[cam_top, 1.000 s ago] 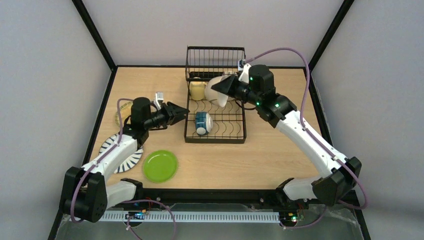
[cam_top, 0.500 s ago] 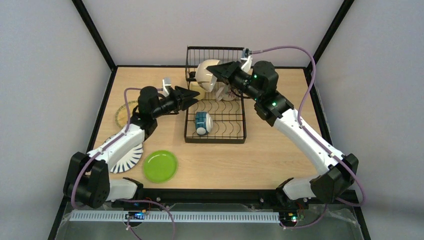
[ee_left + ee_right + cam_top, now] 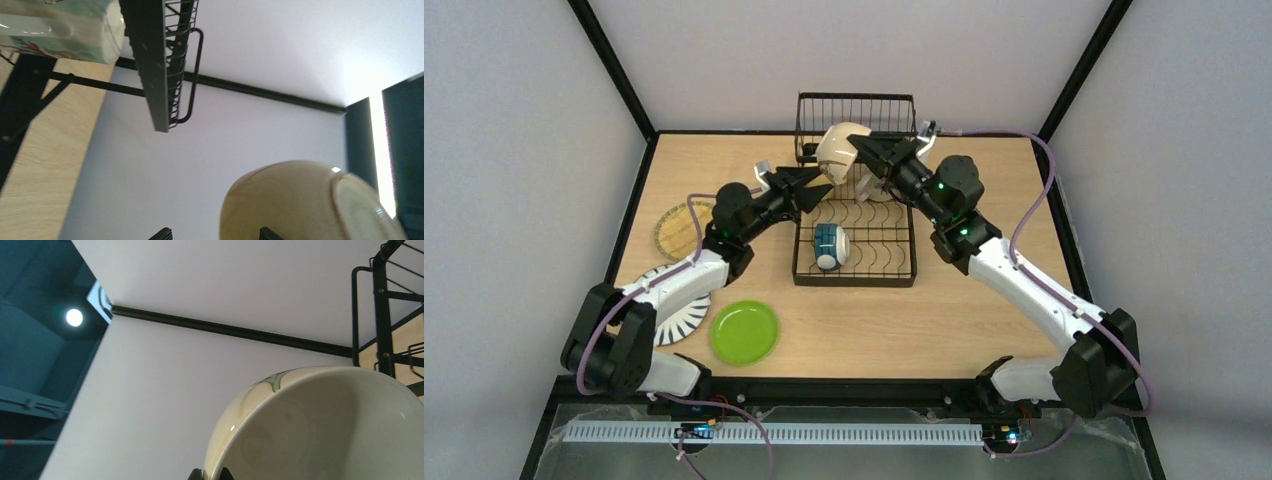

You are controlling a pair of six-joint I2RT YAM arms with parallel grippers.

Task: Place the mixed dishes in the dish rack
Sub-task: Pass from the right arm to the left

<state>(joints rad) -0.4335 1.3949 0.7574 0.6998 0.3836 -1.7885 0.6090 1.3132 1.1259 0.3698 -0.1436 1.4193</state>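
Top overhead; wrist cams near bowl (image 3: 295, 205)

The cream bowl (image 3: 839, 150) looks glossy and glazed, the black wire dish rack (image 3: 856, 281) matt, the surface (image 3: 984, 310) pale wood-grain, the lime green plate (image 3: 744, 331) smooth.

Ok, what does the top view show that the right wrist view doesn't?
Top only: the lime green plate, striped plate and woven plate on the table, and the blue bowl in the dish rack. Right wrist only: the cream bowl's glossy inside, with the right pincer clamped on its rim. Both: that bowl and the rack.
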